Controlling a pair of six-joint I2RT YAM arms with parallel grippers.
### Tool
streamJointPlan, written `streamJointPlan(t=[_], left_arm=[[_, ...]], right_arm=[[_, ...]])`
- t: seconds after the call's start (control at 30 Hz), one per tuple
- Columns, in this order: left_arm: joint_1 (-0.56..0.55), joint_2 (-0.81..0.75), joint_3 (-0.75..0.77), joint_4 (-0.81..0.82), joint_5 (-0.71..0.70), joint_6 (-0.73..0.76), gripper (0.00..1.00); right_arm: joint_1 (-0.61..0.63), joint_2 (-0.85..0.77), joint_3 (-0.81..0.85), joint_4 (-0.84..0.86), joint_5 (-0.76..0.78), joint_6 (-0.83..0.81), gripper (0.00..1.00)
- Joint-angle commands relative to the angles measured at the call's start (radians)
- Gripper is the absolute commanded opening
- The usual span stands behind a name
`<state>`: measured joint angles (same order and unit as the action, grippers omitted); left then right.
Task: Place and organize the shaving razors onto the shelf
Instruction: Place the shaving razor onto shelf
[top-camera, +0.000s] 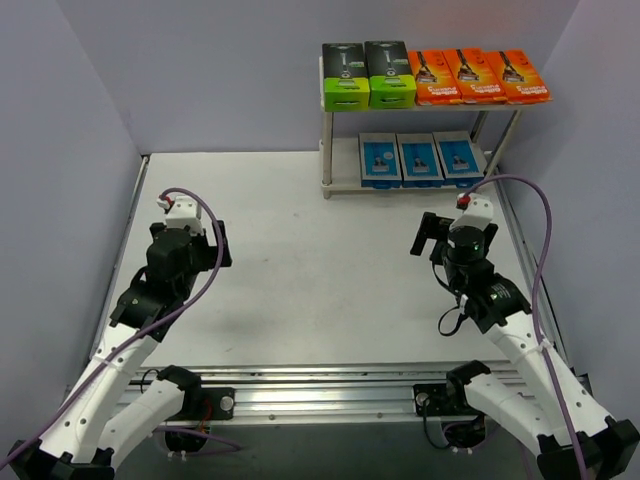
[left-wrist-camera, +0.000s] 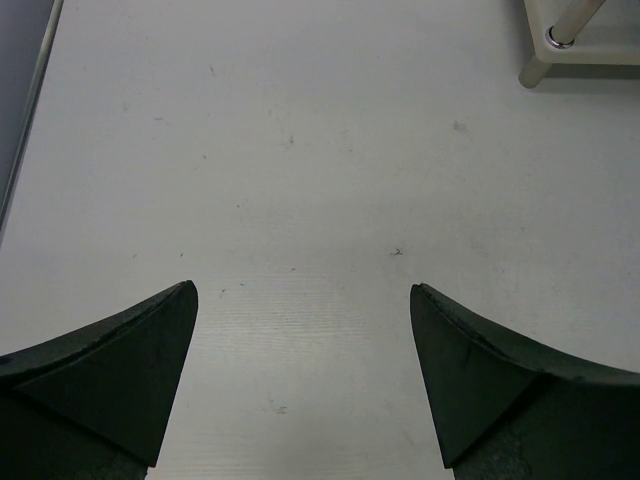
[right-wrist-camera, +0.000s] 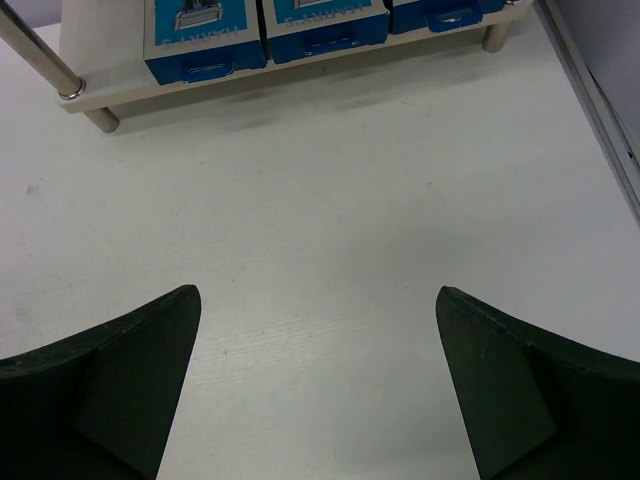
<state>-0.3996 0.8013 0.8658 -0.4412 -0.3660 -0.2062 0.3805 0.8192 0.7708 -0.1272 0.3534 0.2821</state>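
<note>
resting sorted on the beige two-tier shelf (top-camera: 345, 188), eight flat razor packs (top-camera: 475, 75) are looking done; left end effector (left-wrist-camera: 303, 290) and right end effector (right-wrist-camera: 318, 290) are gaping wide, empty.

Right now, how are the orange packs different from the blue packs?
The orange packs sit on the top board of the shelf; the blue packs sit on its bottom board. The orange packs share their board with black-green packs; the blue packs have theirs alone. Both are rows of three, lying flat side by side.
</note>
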Motion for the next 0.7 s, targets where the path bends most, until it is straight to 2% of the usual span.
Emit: streamJointPlan(t=[0.0, 0.13, 0.57, 0.67], left_arm=[[0.007, 0.004, 0.03, 0.004, 0.035, -0.012, 0.96], [0.011, 0.009, 0.032, -0.011, 0.035, -0.012, 0.96], [0.015, 0.027, 0.036, -0.019, 0.053, -0.015, 0.96], [0.015, 0.03, 0.042, -0.024, 0.088, -0.013, 0.96]], right_arm=[[0.015, 0.052, 0.062, -0.026, 0.055, 0.031, 1.0], [0.015, 0.101, 0.082, -0.032, 0.053, 0.043, 1.0], [0.032, 0.037, 0.055, -0.008, 0.015, 0.074, 1.0], [0.038, 0.084, 0.08, -0.028, 0.013, 0.084, 1.0]])
